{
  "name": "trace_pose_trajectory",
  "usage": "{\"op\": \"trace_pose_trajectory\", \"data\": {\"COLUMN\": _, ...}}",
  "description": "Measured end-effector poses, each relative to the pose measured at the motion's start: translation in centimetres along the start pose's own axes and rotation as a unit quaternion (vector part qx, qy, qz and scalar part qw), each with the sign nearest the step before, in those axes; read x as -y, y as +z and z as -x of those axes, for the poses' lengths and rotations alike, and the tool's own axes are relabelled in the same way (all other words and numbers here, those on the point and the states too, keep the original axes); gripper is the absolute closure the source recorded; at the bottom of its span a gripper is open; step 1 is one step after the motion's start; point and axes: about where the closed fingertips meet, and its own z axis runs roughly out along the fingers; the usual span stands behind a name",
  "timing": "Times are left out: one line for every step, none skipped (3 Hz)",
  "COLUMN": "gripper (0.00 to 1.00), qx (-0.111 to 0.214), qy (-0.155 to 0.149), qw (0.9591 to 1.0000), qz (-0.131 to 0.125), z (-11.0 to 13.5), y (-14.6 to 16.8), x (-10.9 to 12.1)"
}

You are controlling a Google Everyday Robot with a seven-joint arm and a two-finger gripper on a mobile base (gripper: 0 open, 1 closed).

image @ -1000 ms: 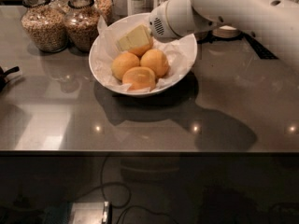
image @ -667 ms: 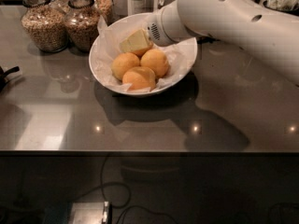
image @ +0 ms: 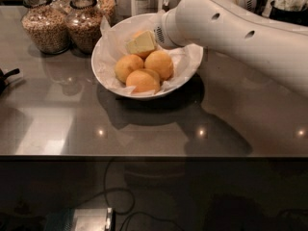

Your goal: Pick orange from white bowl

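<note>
Since a second ago my forearm (image: 240, 32) has swung lower and nearer across the right of the view, and my hand (image: 141, 43) has sunk a little toward the fruit. Bowl, fruit and jars lie as they did.

Surface: the table (image: 57, 129) is dark grey and glossy, with small points of light mirrored in it. Its front edge runs straight across the view. Below that edge all is dim, with loose cables (image: 120, 196) and a metal box (image: 89, 219).

Contents: the white bowl (image: 102, 76) stands toward the back of the table, lined with crinkled white paper (image: 111, 32). Four like fruits lie in it. The orange (image: 136, 34) at the rear is the one under a pale yellow block; my hand is at the block's right side, though contact is not certain from this angle. Whether the hand is spread or pressed together, I cannot tell. Three other oranges (image: 143, 81) sit in front of it, touching one another.

Margins: two glass grain jars (image: 84, 28) stand just beside the bowl's left rear rim, with a third behind them. A black object (image: 6, 76) juts in at the left edge. Open table lies in front of the bowl and to its left. My forearm covers the right rear.
</note>
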Motion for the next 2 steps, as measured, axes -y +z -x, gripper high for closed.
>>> {"op": "trace_pose_trajectory", "data": {"gripper": 0.05, "qx": 0.0, "qy": 0.0, "qw": 1.0, "qz": 0.0, "z": 0.0, "y": 0.0, "x": 0.0}}
{"op": "trace_pose_trajectory", "data": {"gripper": 0.08, "qx": 0.0, "qy": 0.0, "qw": 1.0, "qz": 0.0, "z": 0.0, "y": 0.0, "x": 0.0}}
